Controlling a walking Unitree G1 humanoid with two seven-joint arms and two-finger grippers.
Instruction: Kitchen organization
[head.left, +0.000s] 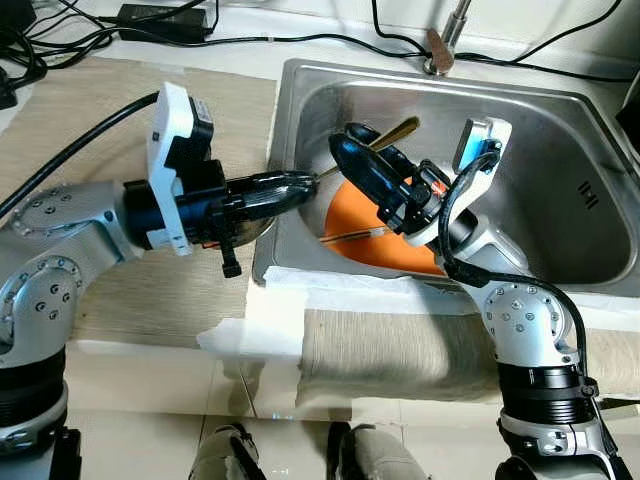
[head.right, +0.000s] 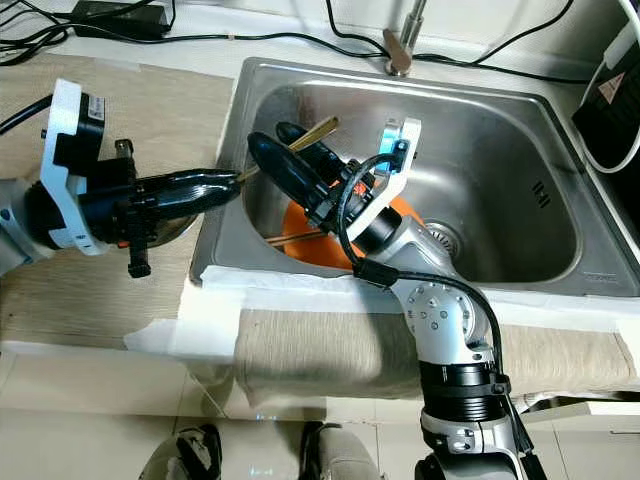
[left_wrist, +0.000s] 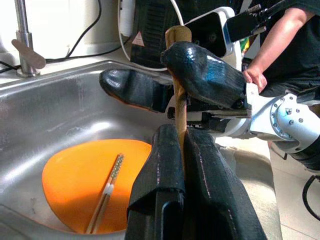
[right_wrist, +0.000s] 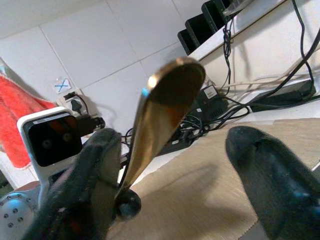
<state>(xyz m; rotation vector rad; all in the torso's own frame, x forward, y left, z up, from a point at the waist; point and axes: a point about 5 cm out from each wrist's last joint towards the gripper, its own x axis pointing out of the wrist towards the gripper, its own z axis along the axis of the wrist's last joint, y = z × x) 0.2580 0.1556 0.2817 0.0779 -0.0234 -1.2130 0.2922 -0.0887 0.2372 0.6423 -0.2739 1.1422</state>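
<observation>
Fingers of the left gripper are clenched on the handle of a gold-coloured metal spoon, holding it over the left edge of the steel sink set in the worktop. Just right of it, the right gripper reaches across with its fingers spread either side of the spoon's handle end, gripping nothing. Below them, an orange plate lies in the sink with a pair of chopsticks on it.
</observation>
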